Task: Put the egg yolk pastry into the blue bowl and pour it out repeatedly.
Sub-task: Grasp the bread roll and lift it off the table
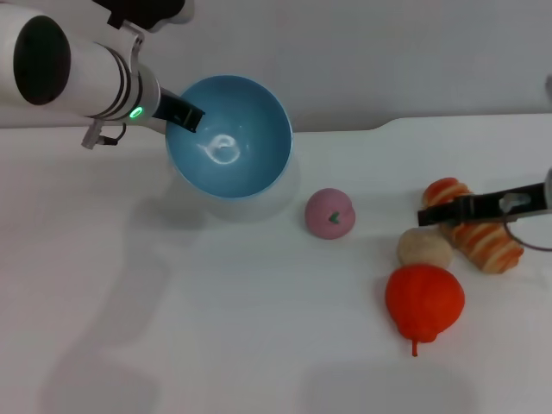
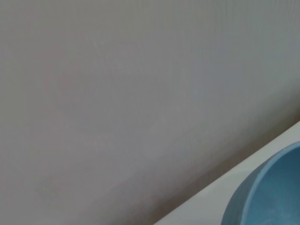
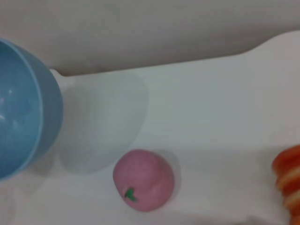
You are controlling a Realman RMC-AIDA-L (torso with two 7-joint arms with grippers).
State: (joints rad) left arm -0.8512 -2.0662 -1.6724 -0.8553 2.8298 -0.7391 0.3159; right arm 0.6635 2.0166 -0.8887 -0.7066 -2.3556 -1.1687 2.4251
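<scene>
The left gripper (image 1: 185, 114) fingers clamp the tipped, empty blue bowl (image 1: 241, 147). The egg yolk pastry (image 1: 423, 247) lies at four o'clock, below the right gripper (image 1: 429, 215); can't tell its fingers.

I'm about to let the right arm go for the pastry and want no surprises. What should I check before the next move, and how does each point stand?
1. Blue bowl empty: ok.
2. Left gripper holding the bowl's rim, bowl tilted up off the table: ok.
3. Egg yolk pastry on the table, not yet grasped: ok.
4. Room around the pastry: not ok; it sits against the red pear-shaped fruit and the striped bread roll.
5. Right gripper open: cannot tell.
6. Pink ball off the pastry: ok.
</scene>
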